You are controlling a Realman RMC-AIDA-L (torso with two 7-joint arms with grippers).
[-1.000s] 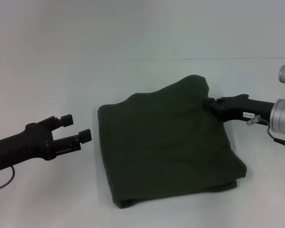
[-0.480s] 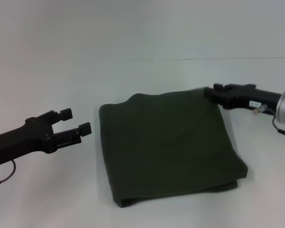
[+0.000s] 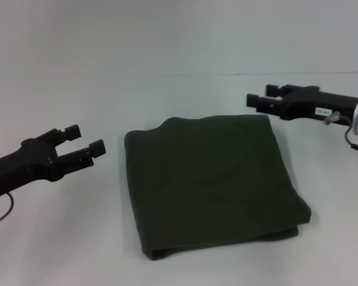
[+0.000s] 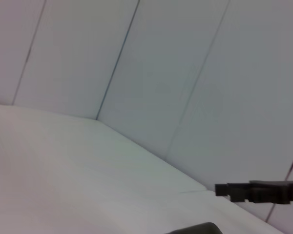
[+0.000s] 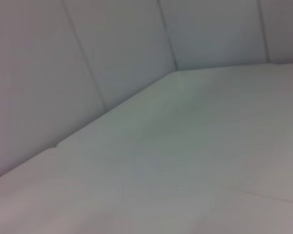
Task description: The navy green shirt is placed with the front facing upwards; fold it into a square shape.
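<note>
The left end effector [image 3: 85,140] sits at the left middle of the head view, its two fingers spread apart with a clear gap, holding nothing and hanging above the white desk [image 3: 59,238] just beside the left edge of the navy green shirt [image 3: 212,185]. The right end effector [image 3: 258,98] reaches in from the upper right of the same view, its two dark fingers parted and empty, its tips near the shirt's far right corner without touching it. The shirt lies in the centre and lower centre of the frame, folded into a squarish stack with a plain green surface up and doubled layers showing along its near edge. The left wrist view adds what the head view lacks: pale wall panels behind the desk, the right end effector [image 4: 224,189] seen from afar at the lower right, and a sliver of the shirt [image 4: 198,228] at the bottom edge. The right wrist view shows only bare desk and wall panels.
</note>
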